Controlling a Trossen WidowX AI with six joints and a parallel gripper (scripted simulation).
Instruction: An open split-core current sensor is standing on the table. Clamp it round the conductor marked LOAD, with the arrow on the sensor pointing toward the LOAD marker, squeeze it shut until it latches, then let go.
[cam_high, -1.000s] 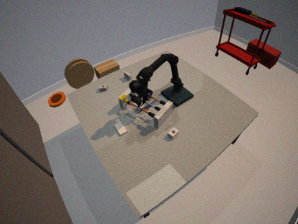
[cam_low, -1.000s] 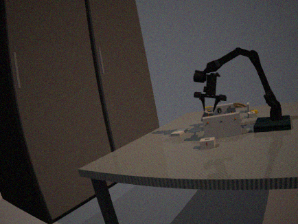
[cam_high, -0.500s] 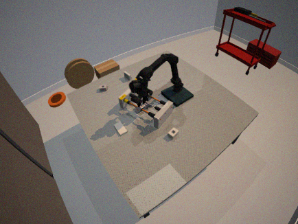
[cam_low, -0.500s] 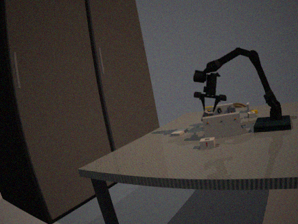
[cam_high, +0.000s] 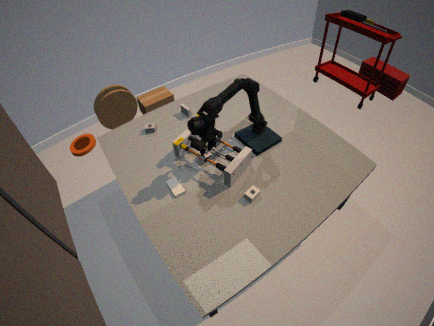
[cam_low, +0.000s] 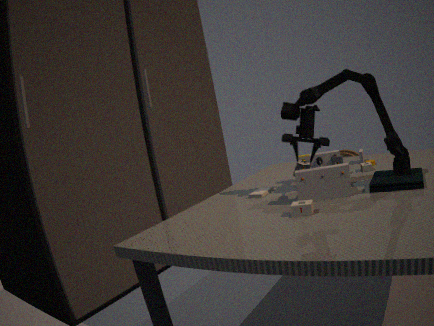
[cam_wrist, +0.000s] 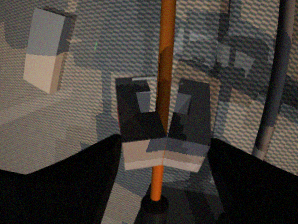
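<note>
The sensor (cam_wrist: 192, 112) has dark jaws and a pale outer face. Its two halves sit either side of an orange conductor (cam_wrist: 166, 35) (cam_high: 213, 162), with a gap between them; whether it is latched, and its arrow, I cannot make out. My gripper (cam_wrist: 165, 144) (cam_high: 204, 157) (cam_low: 304, 164) is shut on the sensor, one finger on each side. The conductor runs between a pale front block (cam_high: 238, 168) (cam_low: 322, 182) and a rear block with a yellow tag (cam_high: 178, 142); the tag's lettering is unreadable. A grey conductor (cam_wrist: 277, 75) runs beside it.
A flat pale piece (cam_high: 175, 187) (cam_low: 259, 193) (cam_wrist: 44, 52) lies left of the conductors. A small holed block (cam_high: 252, 193) (cam_low: 302, 208) stands in front. Another small block (cam_high: 150, 128) and an upright piece (cam_high: 185, 110) stand towards the back.
</note>
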